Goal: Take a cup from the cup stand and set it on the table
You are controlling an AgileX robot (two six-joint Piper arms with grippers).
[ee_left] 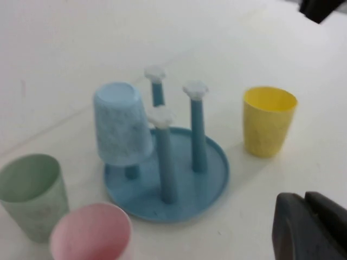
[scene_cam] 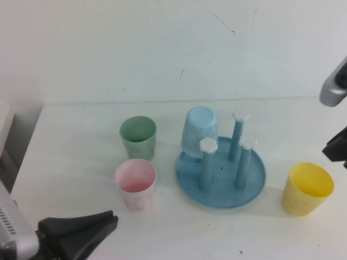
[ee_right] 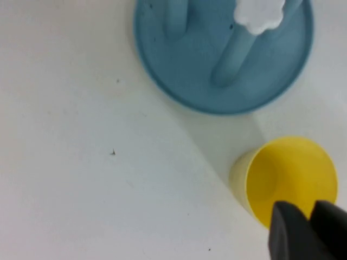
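The yellow cup (scene_cam: 307, 189) stands upright on the white table (scene_cam: 81, 141), to the right of the blue cup stand (scene_cam: 255, 184) and apart from it. It also shows in the left wrist view (ee_left: 268, 122) and the right wrist view (ee_right: 290, 181). My right gripper (ee_right: 309, 208) is shut and empty, high above the cup's rim at the right edge of the high view (scene_cam: 336, 146). My left gripper (scene_cam: 103, 222) is shut and empty at the table's front left. The stand (ee_left: 217, 168) has three bare pegs.
A light blue cup (scene_cam: 199, 131) hangs upside down on the stand's far-left peg. A green cup (scene_cam: 138, 136) and a pink cup (scene_cam: 135, 184) stand upright on the table left of the stand. A wall rises behind the table.
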